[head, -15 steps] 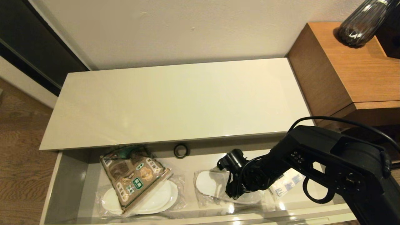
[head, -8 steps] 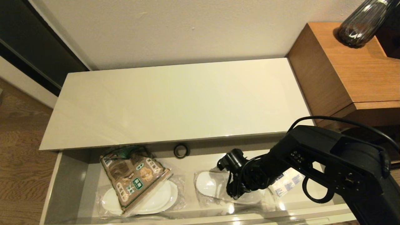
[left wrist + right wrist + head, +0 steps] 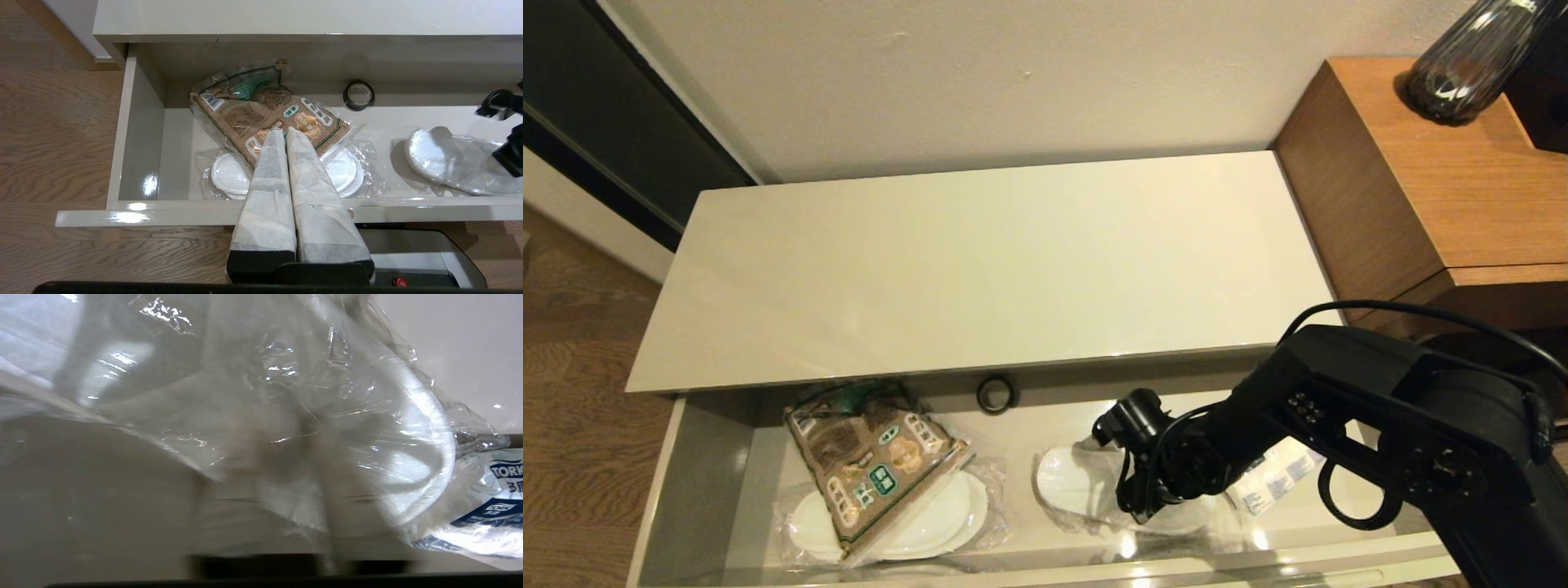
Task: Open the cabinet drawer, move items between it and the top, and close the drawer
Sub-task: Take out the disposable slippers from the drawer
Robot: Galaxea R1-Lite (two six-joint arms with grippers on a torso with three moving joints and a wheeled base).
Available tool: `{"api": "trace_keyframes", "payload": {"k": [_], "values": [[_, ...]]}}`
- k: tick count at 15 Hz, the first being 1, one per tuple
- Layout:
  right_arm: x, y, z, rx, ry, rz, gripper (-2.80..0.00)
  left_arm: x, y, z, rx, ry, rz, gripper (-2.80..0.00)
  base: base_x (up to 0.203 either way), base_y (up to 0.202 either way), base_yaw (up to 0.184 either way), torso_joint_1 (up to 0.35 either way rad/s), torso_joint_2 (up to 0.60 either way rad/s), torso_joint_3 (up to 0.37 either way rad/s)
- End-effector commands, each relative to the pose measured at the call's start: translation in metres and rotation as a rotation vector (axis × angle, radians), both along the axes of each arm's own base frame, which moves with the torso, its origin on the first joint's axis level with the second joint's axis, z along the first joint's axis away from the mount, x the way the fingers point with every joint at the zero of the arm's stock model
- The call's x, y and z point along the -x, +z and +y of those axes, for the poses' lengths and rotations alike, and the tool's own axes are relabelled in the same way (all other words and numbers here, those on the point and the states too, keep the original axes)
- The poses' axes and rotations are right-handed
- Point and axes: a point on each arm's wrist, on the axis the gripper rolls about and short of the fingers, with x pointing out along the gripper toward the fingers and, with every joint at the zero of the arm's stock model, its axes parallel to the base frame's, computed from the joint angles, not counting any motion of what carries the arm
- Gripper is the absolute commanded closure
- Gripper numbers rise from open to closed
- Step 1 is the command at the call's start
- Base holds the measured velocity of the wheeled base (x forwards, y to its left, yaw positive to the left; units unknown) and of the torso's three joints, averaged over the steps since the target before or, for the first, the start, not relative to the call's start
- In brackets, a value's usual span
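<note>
Slippers [image 3: 1078,490] in their plastic wrap lie in the open drawer [image 3: 686,490], right under the right gripper [image 3: 1147,508]. Its jaws, wide a second ago, have just closed on the wrap, so lifting to the top [image 3: 980,269] looks next. Left gripper [image 3: 286,136] parked, shut, empty.

A pale plaster wall [image 3: 980,73] stood at twelve o'clock, wood floor [image 3: 564,392] at nine, brown side table [image 3: 1429,171] at two.
</note>
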Motion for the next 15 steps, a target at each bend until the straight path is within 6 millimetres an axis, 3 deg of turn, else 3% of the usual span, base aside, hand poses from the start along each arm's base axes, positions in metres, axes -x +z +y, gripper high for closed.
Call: {"api": "trace_keyframes", "payload": {"k": [1, 6, 12, 15], "values": [[0.001, 0.019, -0.002, -0.018, -0.002, -0.032, 0.0, 0.0, 0.0, 0.0, 0.001, 0.0, 0.001, 0.0, 0.0, 0.0, 0.0, 0.0, 0.0, 0.0], [0.012, 0.052, -0.012, -0.039, -0.007, -0.059, 0.0, 0.0, 0.0, 0.0, 0.001, 0.001, 0.001, 0.0, 0.0, 0.0, 0.0, 0.0, 0.0, 0.0], [0.03, 0.117, -0.027, -0.076, -0.013, -0.103, 0.0, 0.0, 0.0, 0.0, 0.001, 0.002, 0.001, 0.0, 0.0, 0.0, 0.0, 0.0, 0.0, 0.0], [0.041, 0.133, -0.034, -0.078, -0.015, -0.107, 0.0, 0.0, 0.0, 0.0, 0.001, 0.001, 0.001, 0.0, 0.0, 0.0, 0.0, 0.0, 0.0, 0.0]]}}
